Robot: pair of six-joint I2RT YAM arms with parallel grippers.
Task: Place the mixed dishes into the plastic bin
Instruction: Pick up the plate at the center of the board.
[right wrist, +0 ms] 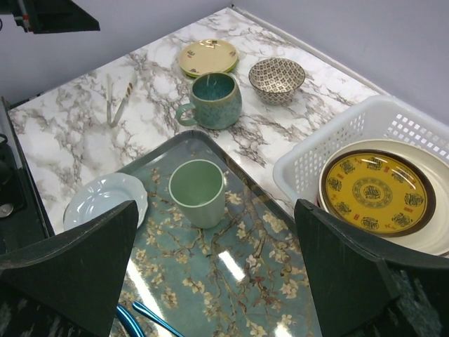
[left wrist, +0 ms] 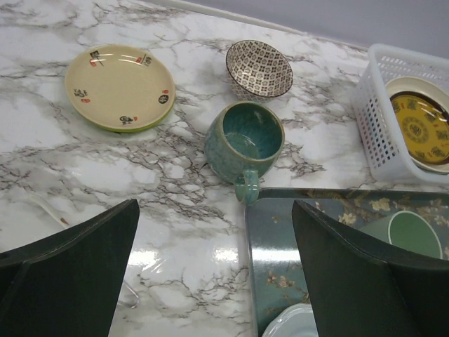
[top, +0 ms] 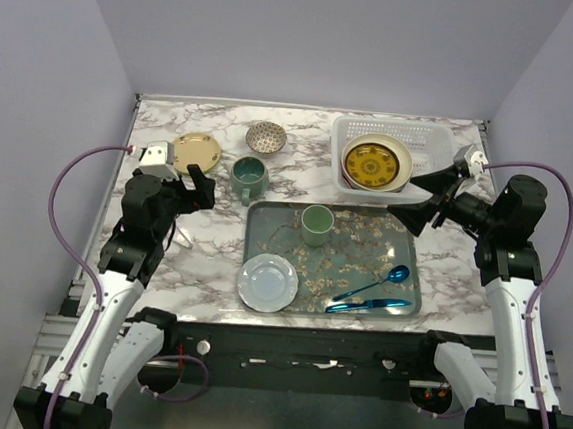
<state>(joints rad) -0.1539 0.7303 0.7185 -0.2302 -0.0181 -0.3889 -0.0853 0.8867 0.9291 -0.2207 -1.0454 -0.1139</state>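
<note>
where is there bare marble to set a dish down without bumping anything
Front-left marble between the cream plate and the pale blue plate is open, apart from thin white utensils. So is the back gap between the patterned bowl and the white basket. Crowded: the teal mug by the tray's corner, and the basket already holds plates.

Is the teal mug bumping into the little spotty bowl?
Apart. The right wrist view shows a strip of bare marble table between the mug and the bowl.

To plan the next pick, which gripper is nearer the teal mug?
Left. The left gripper is just beside the teal mug; the right gripper is far off, by the bin.
</note>
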